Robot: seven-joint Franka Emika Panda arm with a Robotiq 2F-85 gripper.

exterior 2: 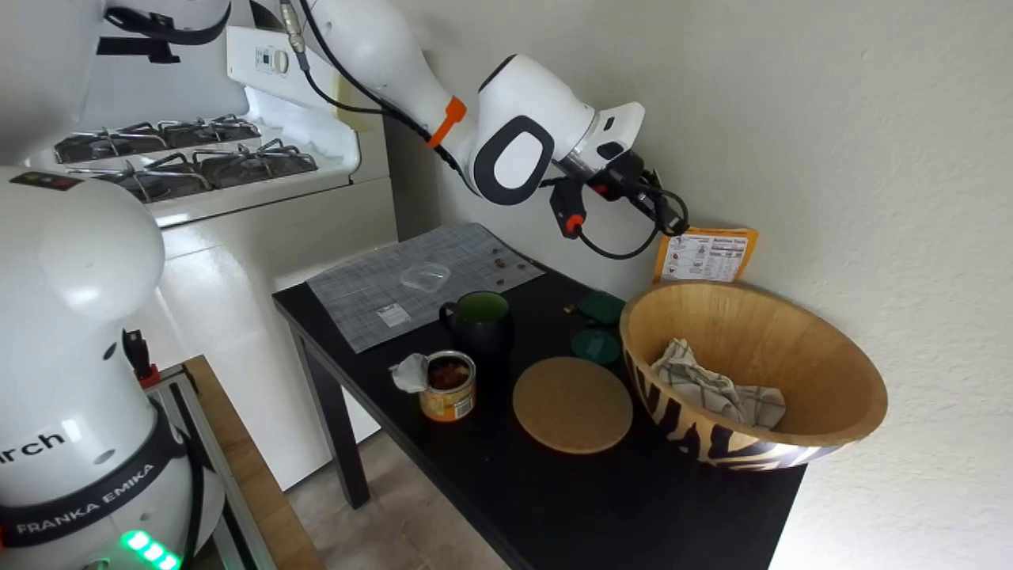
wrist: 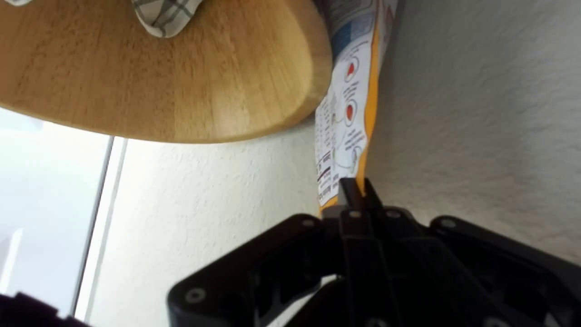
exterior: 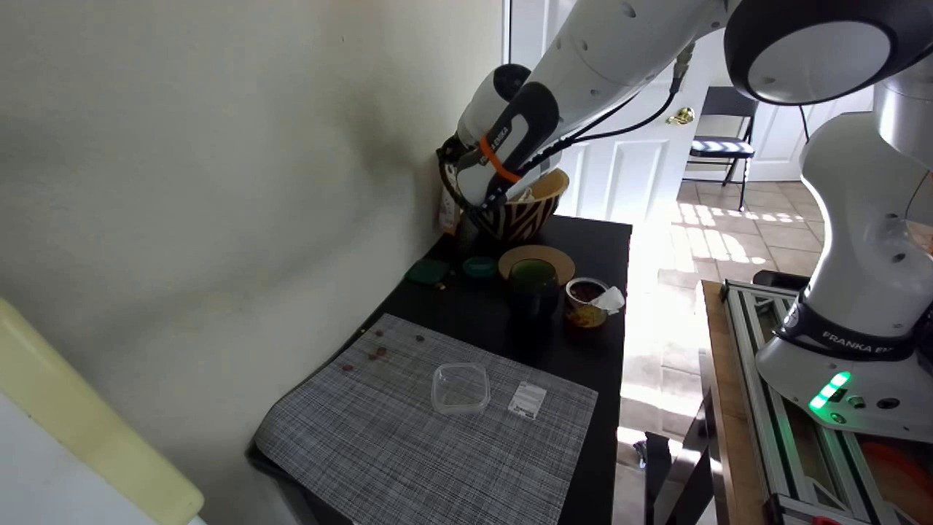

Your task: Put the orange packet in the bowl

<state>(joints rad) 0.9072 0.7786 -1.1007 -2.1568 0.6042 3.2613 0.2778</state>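
At the tips of the gripper [wrist: 361, 190] is the edge of the orange packet [wrist: 345, 118]; the jaws are pressed nearly together and look to have only a narrow strip of it, close to an upper corner. The rest stretches away from the hand, down between the bowl [wrist: 236, 81] and the wall [wrist: 476, 136]; whether it touches the rim I cannot tell. With so slim a hold, the lift wants to be slow, up along the packet's own length, tips tight, until its lower end clears the rim, where a snag could peel it free. Only then should the hand swing sideways over the bowl, sink toward the checked cloth [exterior 2: 716, 388] inside and let go.
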